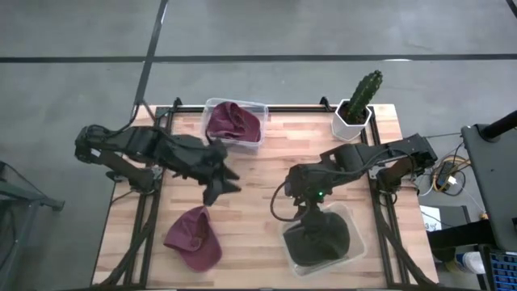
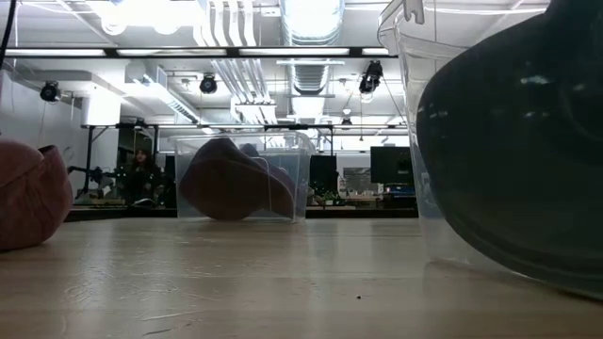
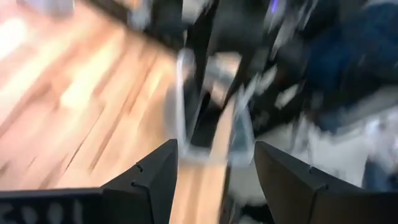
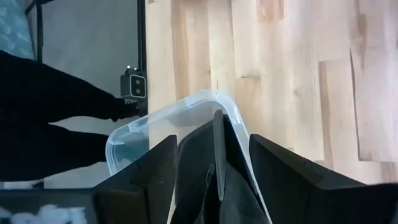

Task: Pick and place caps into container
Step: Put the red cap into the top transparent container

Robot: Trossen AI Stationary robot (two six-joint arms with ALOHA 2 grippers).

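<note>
A maroon cap (image 1: 194,237) (image 2: 28,198) lies on the table's near left part. A second maroon cap (image 1: 233,121) (image 2: 231,181) sits in the clear far container (image 1: 260,129). A dark olive cap (image 1: 323,237) (image 4: 214,174) (image 2: 513,151) lies in the clear near-right container (image 1: 355,218) (image 4: 134,134). My right gripper (image 1: 311,212) (image 4: 214,163) is open above that container, its fingers on either side of the olive cap. My left gripper (image 1: 222,184) (image 3: 214,168) is open and empty over the table's middle, between the two maroon caps. My right gripper comes at the olive cap from above, and a raised fold of the cap (image 4: 216,140) fills the gap between its open fingers. The cap rests in the container. I cannot tell whether the fingers touch it.
A green cactus in a white pot (image 1: 357,105) stands at the table's far right corner. Bare wooden table (image 1: 258,194) lies between the two arms. Cables and a dark box sit off the right edge (image 1: 485,162). The room beyond shows in the low view.
</note>
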